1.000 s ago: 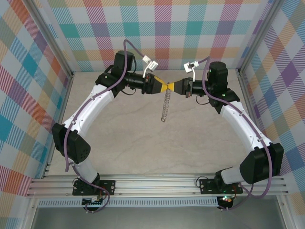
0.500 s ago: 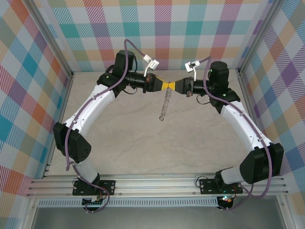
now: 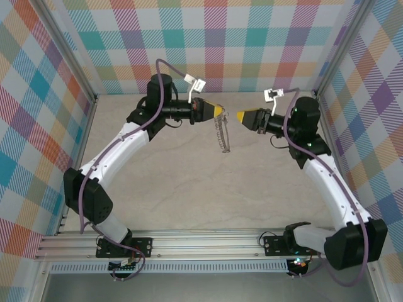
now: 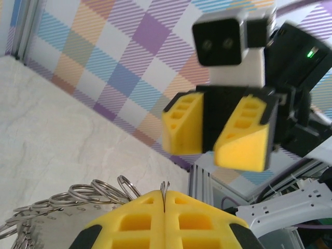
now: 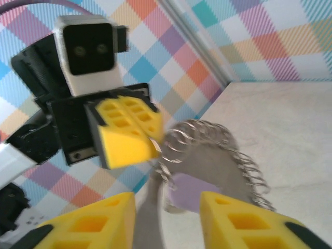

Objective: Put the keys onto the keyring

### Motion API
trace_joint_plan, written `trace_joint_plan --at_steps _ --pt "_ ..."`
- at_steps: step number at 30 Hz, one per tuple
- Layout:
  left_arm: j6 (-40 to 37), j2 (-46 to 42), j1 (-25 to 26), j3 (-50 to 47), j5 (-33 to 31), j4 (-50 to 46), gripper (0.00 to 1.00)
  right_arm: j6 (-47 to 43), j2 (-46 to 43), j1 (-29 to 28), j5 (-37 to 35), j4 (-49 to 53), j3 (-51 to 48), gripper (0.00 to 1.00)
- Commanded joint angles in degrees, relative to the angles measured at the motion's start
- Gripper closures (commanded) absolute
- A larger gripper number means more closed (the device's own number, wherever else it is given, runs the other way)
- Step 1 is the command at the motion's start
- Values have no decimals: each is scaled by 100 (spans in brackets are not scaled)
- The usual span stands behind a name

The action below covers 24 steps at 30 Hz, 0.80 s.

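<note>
The keyring is a thin silver chain. It hangs in the air above the table, near the back, and its low end does not seem to touch the table. The top of the chain is pinched in the left fingers. In the left wrist view these yellow fingers are pressed tight together. A tiny bit of wire pokes up between them, and the round silver links curl away to the left of them.

The key shows in the right wrist view as a small, blurry lilac shape. It sits at the low part of the chain loop. I cannot tell if it is hooked on the chain or just in front of it.

The right fingers are a little way from the chain and do not touch it. They point at the left fingers across a small gap. They stand apart, with nothing between them. You can see this in the left wrist view, where the two yellow right fingers face the camera with a dark space in the middle.

Bright checked walls stand around the table.
</note>
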State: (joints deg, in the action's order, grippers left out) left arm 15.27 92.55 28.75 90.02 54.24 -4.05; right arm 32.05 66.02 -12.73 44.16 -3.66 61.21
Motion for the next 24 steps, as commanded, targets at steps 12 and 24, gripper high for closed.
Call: trace_joint_plan --at_steps 12,24 --pt "381 -461 70 -54 -14 792 100 -142 -573 -782 -1608 -54 -531 49" --pt "406 -429 130 -45 -95 812 100 -600 -358 -1536 -2106 111 -56 44"
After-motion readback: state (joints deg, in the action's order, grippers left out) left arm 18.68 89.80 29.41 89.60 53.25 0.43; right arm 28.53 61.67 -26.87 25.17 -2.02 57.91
